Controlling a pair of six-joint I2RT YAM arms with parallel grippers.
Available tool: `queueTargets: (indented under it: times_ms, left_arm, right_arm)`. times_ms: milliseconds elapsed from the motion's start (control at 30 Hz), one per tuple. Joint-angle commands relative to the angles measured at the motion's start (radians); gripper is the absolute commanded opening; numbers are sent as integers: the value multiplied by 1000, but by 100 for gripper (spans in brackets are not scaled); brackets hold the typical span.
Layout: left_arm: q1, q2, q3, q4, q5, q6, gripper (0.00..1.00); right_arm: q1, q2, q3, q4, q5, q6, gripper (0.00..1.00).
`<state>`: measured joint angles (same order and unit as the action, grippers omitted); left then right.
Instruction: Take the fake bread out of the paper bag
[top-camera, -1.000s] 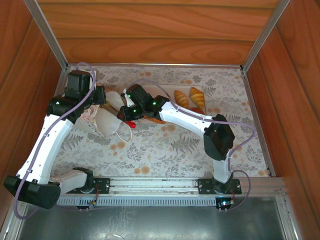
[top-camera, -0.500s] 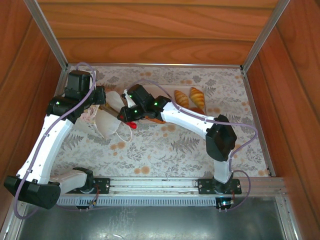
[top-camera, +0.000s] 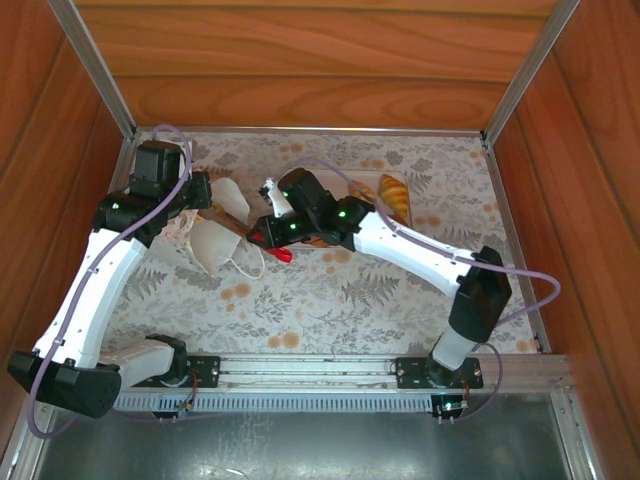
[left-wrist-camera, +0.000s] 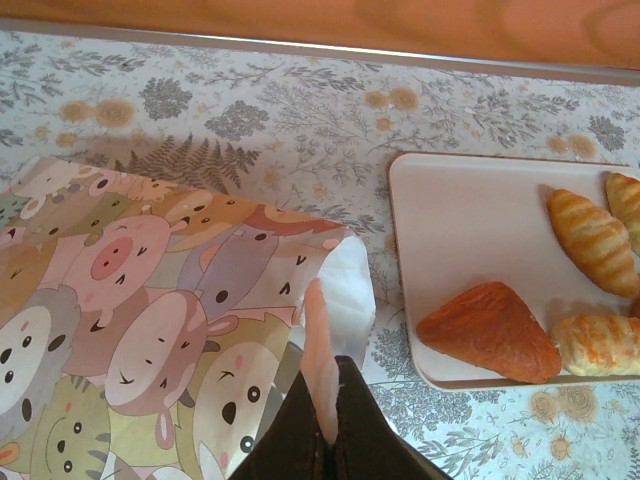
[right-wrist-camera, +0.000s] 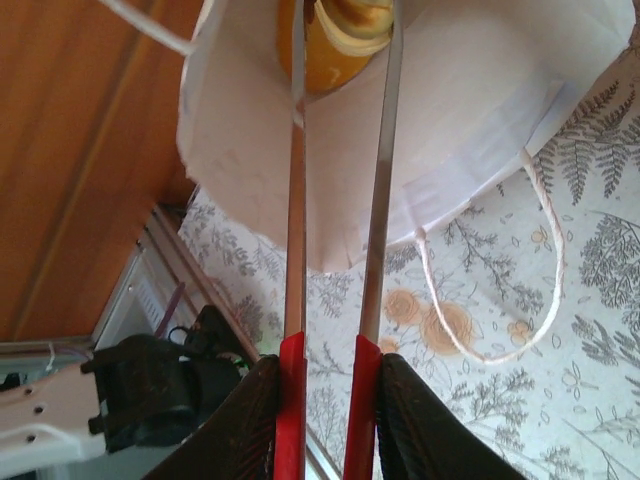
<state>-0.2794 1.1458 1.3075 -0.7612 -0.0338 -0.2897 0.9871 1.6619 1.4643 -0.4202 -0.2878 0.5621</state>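
The paper bag (top-camera: 212, 243) lies on its side at the table's left, white in the top view. Its cartoon-animal side (left-wrist-camera: 150, 320) shows in the left wrist view. My left gripper (top-camera: 203, 193) (left-wrist-camera: 335, 385) is shut on a pinkish edge of the bag's paper. My right gripper (top-camera: 270, 232) (right-wrist-camera: 328, 365) is shut on red-handled metal tongs (right-wrist-camera: 300, 200). Their blades reach into the bag's mouth (right-wrist-camera: 450, 120). A yellow-orange fake bread (right-wrist-camera: 335, 35) sits between the blade tips there. More fake bread lies on the beige tray (left-wrist-camera: 460, 230): striped loaves (left-wrist-camera: 592, 240), an orange triangle (left-wrist-camera: 490, 330).
The tray (top-camera: 405, 218) sits behind and right of my right wrist with a loaf (top-camera: 393, 193) on it. A white cord handle (right-wrist-camera: 545, 290) loops onto the floral tablecloth (top-camera: 330, 300). Wooden walls enclose the table on three sides.
My right gripper with the tongs has shifted right and a little nearer, away from the bag, and its elbow has swung out to the right. The left arm has not moved.
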Motion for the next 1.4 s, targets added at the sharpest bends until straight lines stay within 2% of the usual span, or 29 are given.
queueTargets:
  times_ms: [0,433,867,1033,1233,1367]
  left_arm:
    - [7,6,3,11,-14,-6,0]
    - [7,25,15,11,-17,-11,0]
    - [7,21,13,11,-37,-9,0]
    - [6,16,10,11,-38,-6,0]
    - [7,14,13,11,-35,-3,0]
    - [7,9,12,12,-26,-5,0]
  right_arm:
    - [-7,-95,-51,10,-42,-34,28]
    - [-44,-349,-204,-129,39,-68,28]
    - [-125,-642,-331,-196,164,-13,27]
    - [-172,-699,-357,-236,264,3,27]
    - [-261,-706,-412,-154,343,131,28]
    - [-315,-662,-478,-17,323,260,28]
